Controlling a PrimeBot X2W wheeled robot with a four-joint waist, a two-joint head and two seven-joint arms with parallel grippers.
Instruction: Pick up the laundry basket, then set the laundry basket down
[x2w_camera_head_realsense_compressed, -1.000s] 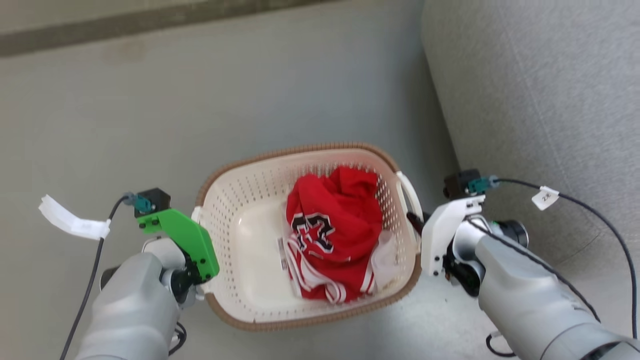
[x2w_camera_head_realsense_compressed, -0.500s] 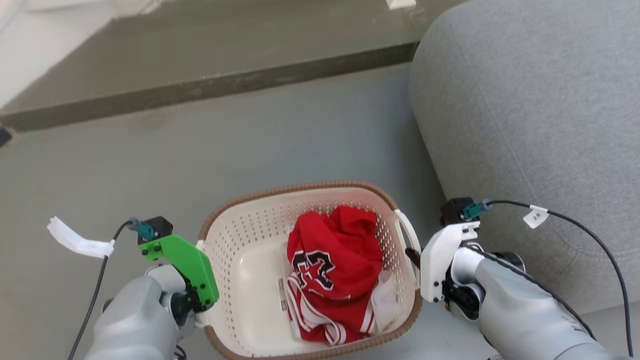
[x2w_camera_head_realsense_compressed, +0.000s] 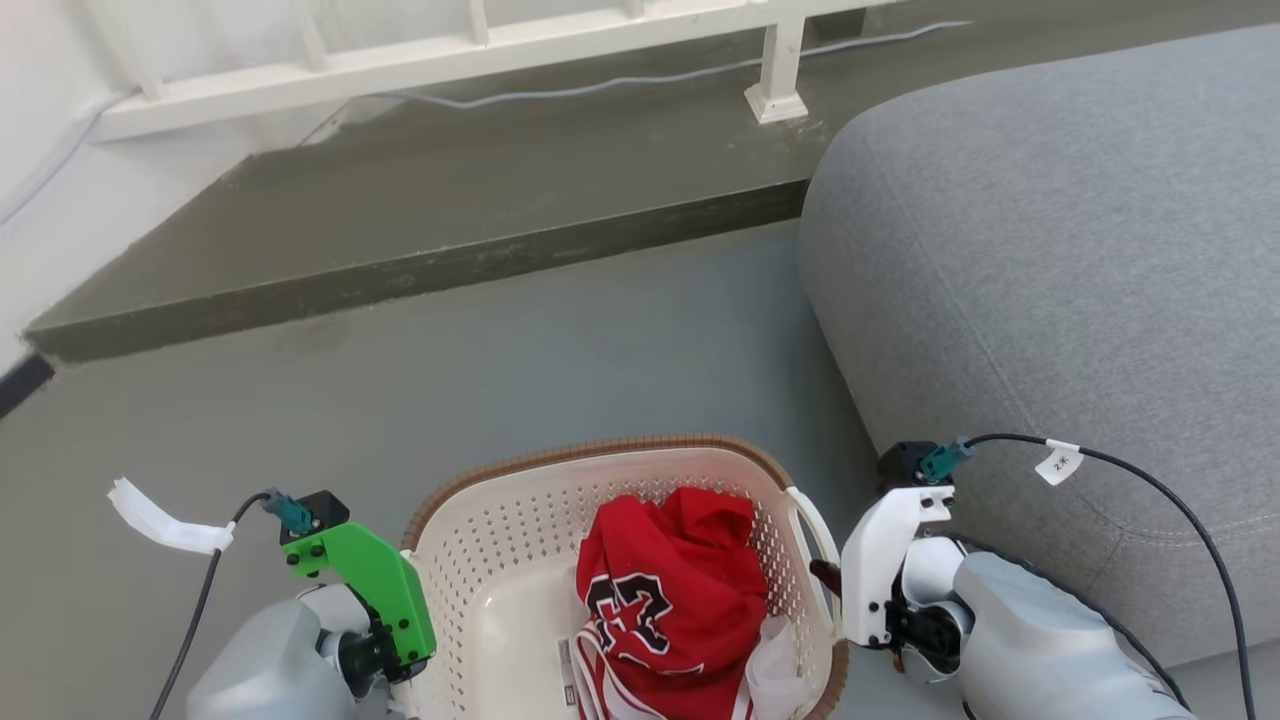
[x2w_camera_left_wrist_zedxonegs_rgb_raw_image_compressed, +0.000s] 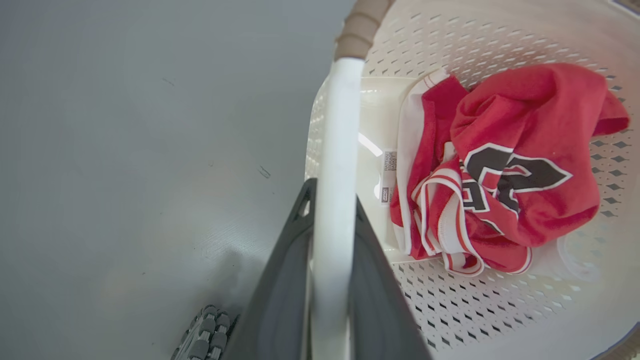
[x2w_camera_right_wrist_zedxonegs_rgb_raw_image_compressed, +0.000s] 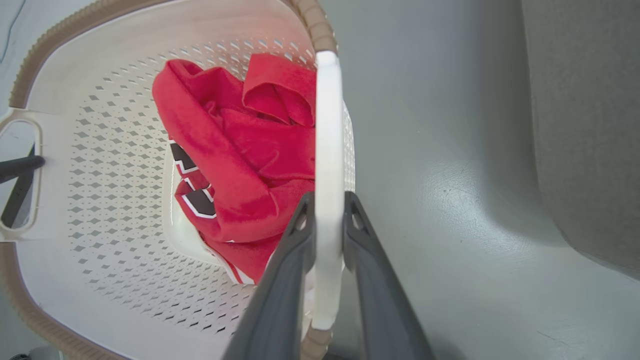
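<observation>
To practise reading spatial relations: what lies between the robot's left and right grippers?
The laundry basket, holding a red jersey, spans that stretch in the head view; the left gripper and right gripper each clamp a side handle in their wrist views.

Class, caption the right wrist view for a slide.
Right gripper clamps laundry basket by its white handle; red jersey inside.

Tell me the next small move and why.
Probably lift both arms together, evenly. The left end effector is shut on the left handle and the right end effector on the right handle, so the basket is gripped on both sides. An even lift should stop the jersey tipping out, and the sofa sits close on the right.
</observation>
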